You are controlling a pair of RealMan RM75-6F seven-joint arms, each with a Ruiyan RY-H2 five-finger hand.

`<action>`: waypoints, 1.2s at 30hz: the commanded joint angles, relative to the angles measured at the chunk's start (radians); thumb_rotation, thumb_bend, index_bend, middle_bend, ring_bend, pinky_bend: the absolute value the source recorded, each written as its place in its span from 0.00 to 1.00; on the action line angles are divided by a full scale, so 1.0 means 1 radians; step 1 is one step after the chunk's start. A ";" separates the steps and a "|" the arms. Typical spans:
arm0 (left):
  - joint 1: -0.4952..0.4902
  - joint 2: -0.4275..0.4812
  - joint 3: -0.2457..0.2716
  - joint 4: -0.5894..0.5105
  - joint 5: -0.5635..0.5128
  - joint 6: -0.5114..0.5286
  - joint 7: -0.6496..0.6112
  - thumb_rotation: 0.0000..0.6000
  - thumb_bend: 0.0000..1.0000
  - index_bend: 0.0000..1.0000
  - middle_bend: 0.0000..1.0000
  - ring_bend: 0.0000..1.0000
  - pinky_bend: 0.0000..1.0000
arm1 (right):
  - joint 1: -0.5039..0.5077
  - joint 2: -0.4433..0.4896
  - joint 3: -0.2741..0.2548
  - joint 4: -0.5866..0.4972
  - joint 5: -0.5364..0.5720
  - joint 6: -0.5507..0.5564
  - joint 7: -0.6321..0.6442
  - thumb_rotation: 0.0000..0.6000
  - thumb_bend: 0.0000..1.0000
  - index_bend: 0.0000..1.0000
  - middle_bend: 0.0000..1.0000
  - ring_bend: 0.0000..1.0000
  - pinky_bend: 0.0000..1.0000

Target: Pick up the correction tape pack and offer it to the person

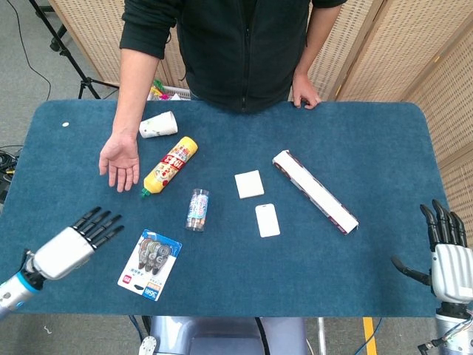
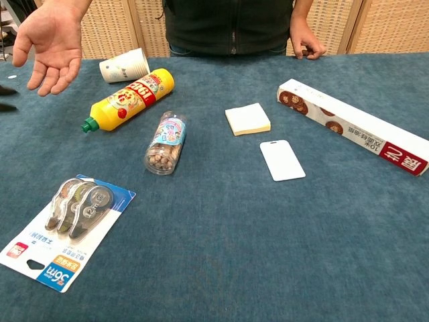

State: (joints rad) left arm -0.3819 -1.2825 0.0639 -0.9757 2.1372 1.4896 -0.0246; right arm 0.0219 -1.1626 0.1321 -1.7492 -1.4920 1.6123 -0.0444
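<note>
The correction tape pack, a blue and white card with grey dispensers, lies flat on the blue table near the front left. My left hand hovers just left of it, open with fingers spread, touching nothing; only its dark fingertips show at the chest view's left edge. My right hand stands open at the table's right edge, far from the pack. The person's open palm waits over the far left of the table.
A yellow bottle, a paper cup, a clear jar, a sticky-note pad, a white card holder and a long box lie across the table's middle and right. The person stands at the far edge.
</note>
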 commanded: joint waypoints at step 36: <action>-0.338 -0.384 0.252 0.469 0.172 0.051 0.070 1.00 0.22 0.72 0.56 0.45 0.54 | -0.008 0.043 0.033 -0.001 0.059 -0.007 0.088 1.00 0.00 0.00 0.00 0.00 0.00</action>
State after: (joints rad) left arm -0.7211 -1.6638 0.3101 -0.5118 2.3166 1.5232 0.0378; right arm 0.0141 -1.1203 0.1651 -1.7500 -1.4328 1.6056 0.0434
